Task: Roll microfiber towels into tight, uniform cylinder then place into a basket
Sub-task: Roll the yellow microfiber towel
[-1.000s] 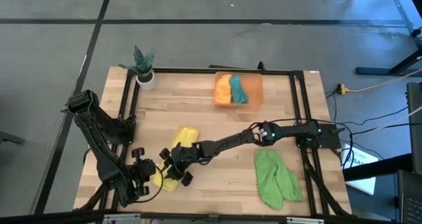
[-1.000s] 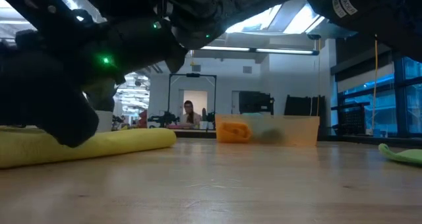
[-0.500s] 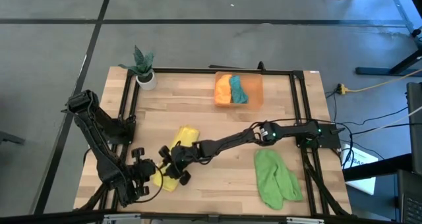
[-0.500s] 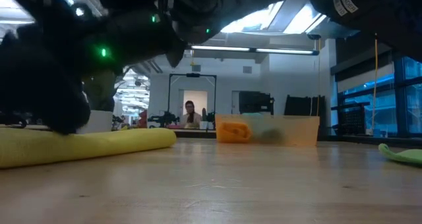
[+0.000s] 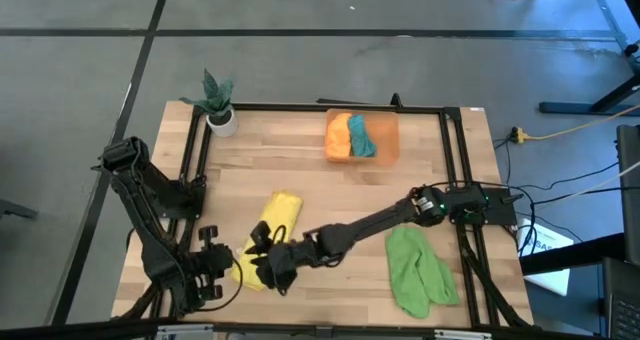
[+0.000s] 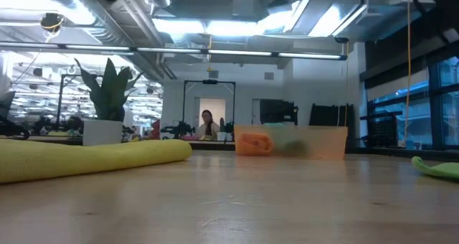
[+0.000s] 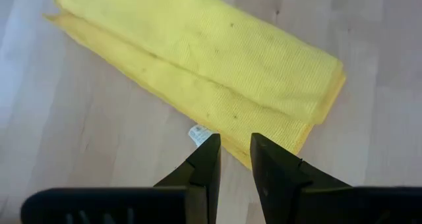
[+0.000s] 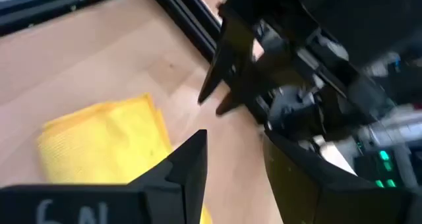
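Note:
The yellow towel [image 5: 270,230] lies flat on the table as a folded strip, slanting from the table's middle toward the near left; it also shows in the low view [image 6: 93,158]. My left gripper [image 7: 234,159] hovers open over the strip's near end, beside a small white tag [image 7: 198,134], touching nothing that I can see. My right gripper [image 8: 231,165] is open and raised just right of that same end [image 5: 262,265], with nothing between its fingers. The orange basket [image 5: 362,137] at the far middle holds a rolled orange towel and a teal one. A light green towel [image 5: 418,270] lies crumpled at the near right.
A white pot with a green plant [image 5: 218,108] stands at the far left corner. A black frame [image 5: 455,170] runs along the table's edges. Bare wood lies between the yellow towel and the basket.
My right gripper has risen off the yellow towel, tipping up toward level; both arms have left the low view. The towel stays flat where it was.

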{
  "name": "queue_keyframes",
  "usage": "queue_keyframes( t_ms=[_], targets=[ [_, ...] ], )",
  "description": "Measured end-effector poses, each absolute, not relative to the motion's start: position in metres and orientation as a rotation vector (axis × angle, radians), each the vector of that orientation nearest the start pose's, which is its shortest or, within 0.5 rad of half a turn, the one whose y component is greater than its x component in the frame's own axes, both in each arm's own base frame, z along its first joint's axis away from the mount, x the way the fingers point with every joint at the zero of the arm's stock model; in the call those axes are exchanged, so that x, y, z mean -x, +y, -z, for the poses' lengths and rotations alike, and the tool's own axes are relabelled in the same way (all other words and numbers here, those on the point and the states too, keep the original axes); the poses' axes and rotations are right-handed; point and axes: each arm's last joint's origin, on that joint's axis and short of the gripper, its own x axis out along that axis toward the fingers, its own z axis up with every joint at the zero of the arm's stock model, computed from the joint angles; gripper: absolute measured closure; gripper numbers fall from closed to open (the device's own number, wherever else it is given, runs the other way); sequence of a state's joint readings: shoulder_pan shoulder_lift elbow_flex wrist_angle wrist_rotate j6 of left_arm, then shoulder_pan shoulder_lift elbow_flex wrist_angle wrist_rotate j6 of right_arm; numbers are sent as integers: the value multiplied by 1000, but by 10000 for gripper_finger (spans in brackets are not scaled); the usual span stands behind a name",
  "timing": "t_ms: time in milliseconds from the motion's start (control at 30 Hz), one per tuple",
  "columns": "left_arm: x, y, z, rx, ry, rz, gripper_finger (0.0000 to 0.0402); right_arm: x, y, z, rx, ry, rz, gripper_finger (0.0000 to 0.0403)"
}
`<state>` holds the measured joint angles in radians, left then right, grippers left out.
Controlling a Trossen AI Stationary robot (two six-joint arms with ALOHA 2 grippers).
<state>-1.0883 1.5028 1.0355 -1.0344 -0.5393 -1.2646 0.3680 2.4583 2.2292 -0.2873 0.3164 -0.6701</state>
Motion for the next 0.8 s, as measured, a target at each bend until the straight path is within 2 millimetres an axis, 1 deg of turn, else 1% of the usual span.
queue_keyframes(
  t_ms=[167,300,433,567,700,800],
  targets=[
    [-126,-223,-219,16,965,-231,325,-503,210,-250,824,518,-152,256],
    [-126,-226,-218,31,955,-217,325,-487,226,-258,835,553,-105,256],
    [-130,-229,-210,15,957,-237,325,-468,244,-267,878,574,-95,256],
    [-148,-230,-199,-3,947,-224,325,-457,259,-269,911,579,-57,256],
    [-174,-229,-188,-40,911,-155,325,-449,268,-275,903,561,-47,256],
    [-194,-225,-177,-70,917,-100,325,-445,273,-276,884,558,-44,256]
  ],
)
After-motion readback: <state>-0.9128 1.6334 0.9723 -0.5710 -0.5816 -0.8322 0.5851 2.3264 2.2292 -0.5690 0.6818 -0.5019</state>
